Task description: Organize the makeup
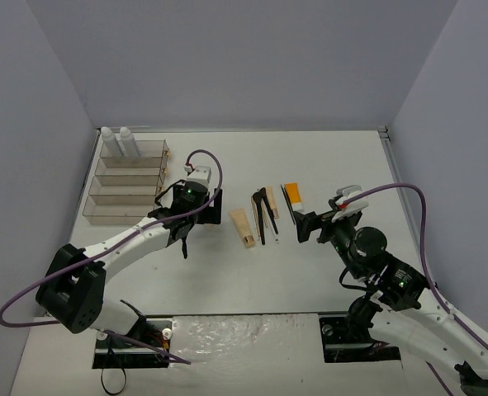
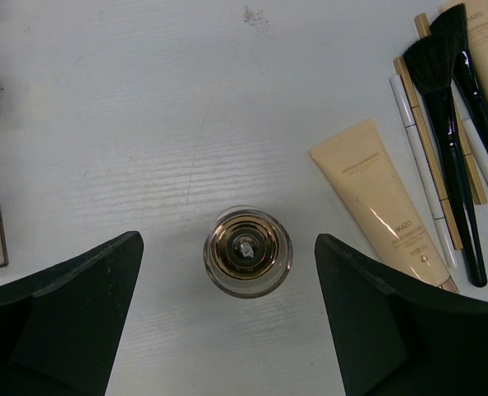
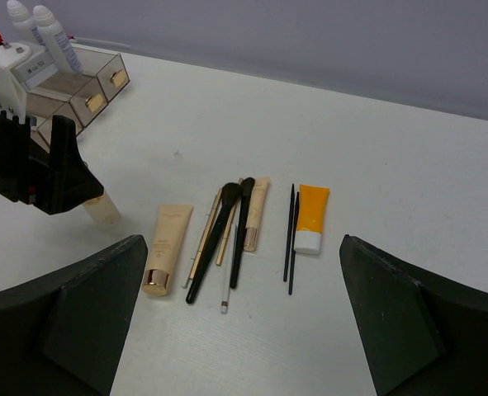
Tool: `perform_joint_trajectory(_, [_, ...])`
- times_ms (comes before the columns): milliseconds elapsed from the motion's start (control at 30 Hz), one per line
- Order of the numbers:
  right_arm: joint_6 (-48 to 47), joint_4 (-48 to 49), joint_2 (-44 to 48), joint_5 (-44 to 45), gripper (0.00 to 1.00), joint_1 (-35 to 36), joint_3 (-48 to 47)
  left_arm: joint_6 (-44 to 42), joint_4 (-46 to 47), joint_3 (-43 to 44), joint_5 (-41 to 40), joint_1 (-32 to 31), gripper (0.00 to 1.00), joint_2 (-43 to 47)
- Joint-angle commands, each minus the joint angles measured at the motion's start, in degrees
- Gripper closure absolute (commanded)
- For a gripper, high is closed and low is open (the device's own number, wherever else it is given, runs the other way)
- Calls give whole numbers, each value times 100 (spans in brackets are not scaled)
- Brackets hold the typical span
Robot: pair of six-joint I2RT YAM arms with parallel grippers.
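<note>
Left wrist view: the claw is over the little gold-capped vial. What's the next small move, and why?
Probably close the left claw on the gold-capped vial: it stands upright, roughly centred between the open fingers, with bare table showing on both sides, so nothing grips it yet.

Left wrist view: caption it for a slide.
Left gripper, jaws open, straddles the upright gold-capped vial; beige tube and black brushes lie nearby.

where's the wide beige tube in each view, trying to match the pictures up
Top external: the wide beige tube lies near the picture's centre, at the left end of the makeup row.
Left wrist: the tube is right of centre, slanting toward the lower right.
Right wrist: the tube is lower centre-left, gold cap nearest the camera.
Shared landmark: the black brushes, just to its right in every view.
</note>
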State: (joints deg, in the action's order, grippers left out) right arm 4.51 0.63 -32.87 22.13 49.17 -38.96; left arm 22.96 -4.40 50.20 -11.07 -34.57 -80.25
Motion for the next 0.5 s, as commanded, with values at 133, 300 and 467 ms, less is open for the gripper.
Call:
perform_joint_trajectory(133, [23, 352, -46, 160, 0, 5, 14, 176, 682, 38, -149, -117, 23, -180])
perform_joint_trajectory(300, [23, 365, -19, 144, 0, 5, 29, 191, 773, -55, -187, -143, 41, -219])
perform_joint_trajectory(467, [14, 371, -22, 95, 0, 9, 38, 205, 800, -80, -245, -156, 71, -211])
